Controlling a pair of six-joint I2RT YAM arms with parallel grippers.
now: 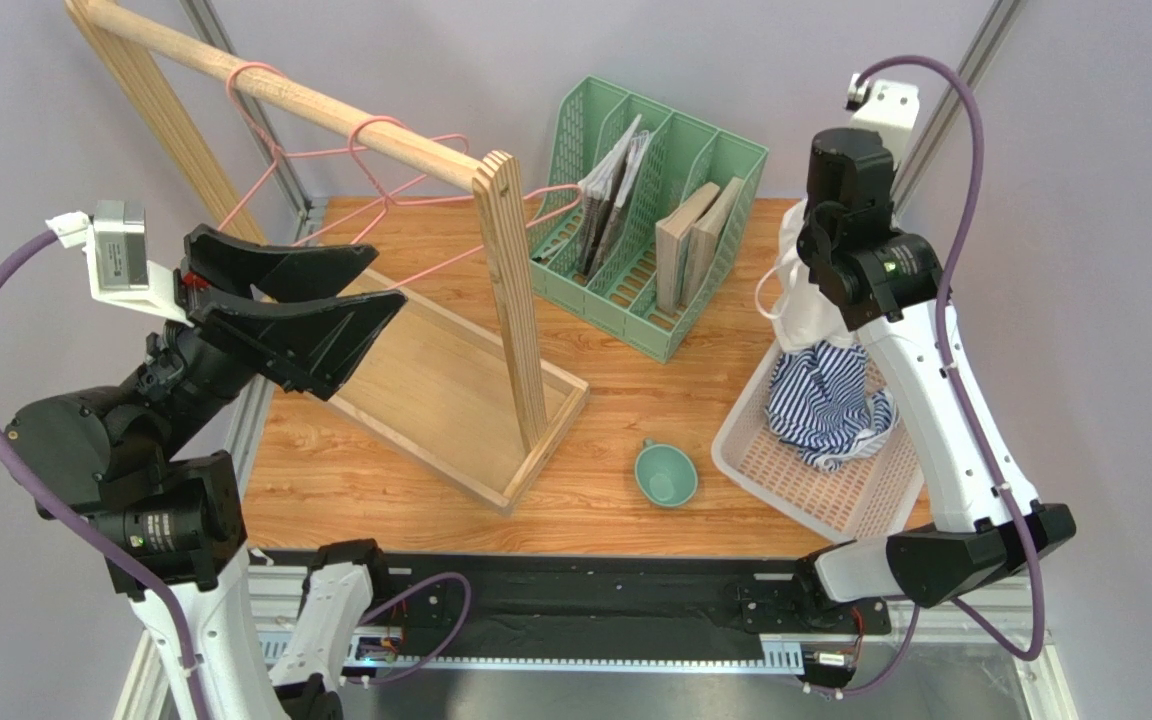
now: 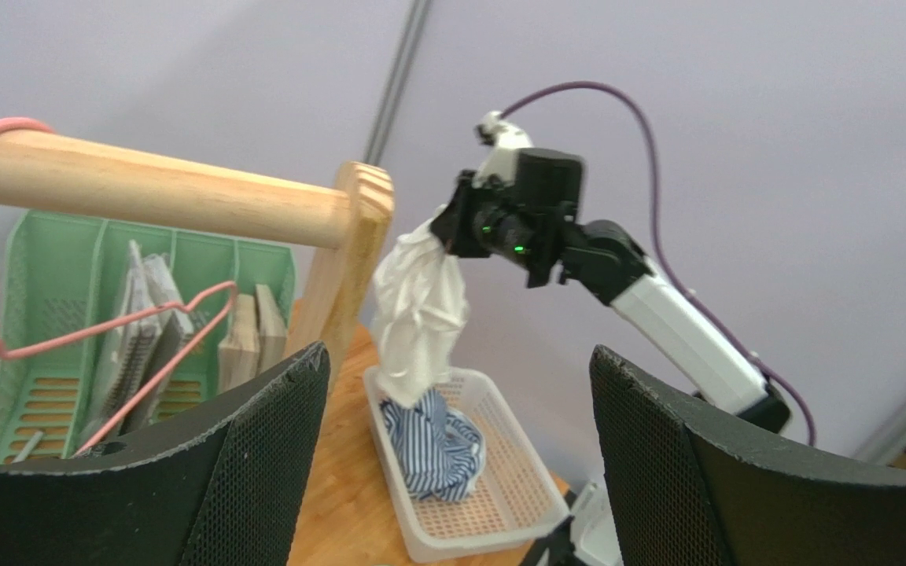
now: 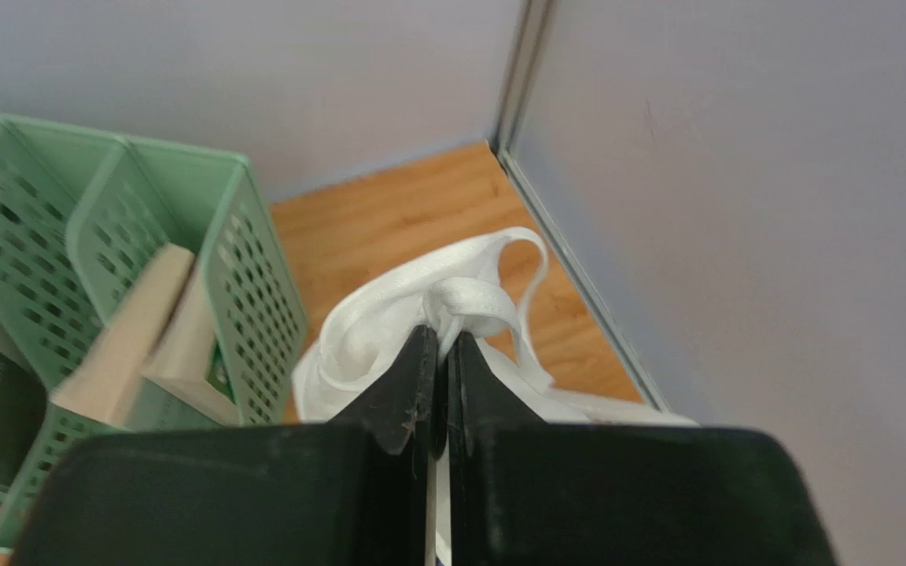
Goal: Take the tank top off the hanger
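The white tank top [image 2: 418,314] hangs bunched from my right gripper [image 3: 441,339], which is shut on it above the far end of the white basket [image 1: 778,503]. It also shows in the right wrist view [image 3: 422,309] and partly in the top view [image 1: 790,288]. Two pink hangers [image 1: 387,177] hang bare on the wooden rail [image 1: 297,98]; a hanger also shows in the left wrist view [image 2: 139,342]. My left gripper [image 1: 372,297] is open and empty, raised to the left of the rack, its fingers [image 2: 245,472] spread wide.
A striped blue-and-white garment [image 1: 830,402] lies in the basket. A green file organiser [image 1: 642,210] with books stands at the back. A small teal bowl [image 1: 666,474] sits on the table near the rack's base [image 1: 462,405].
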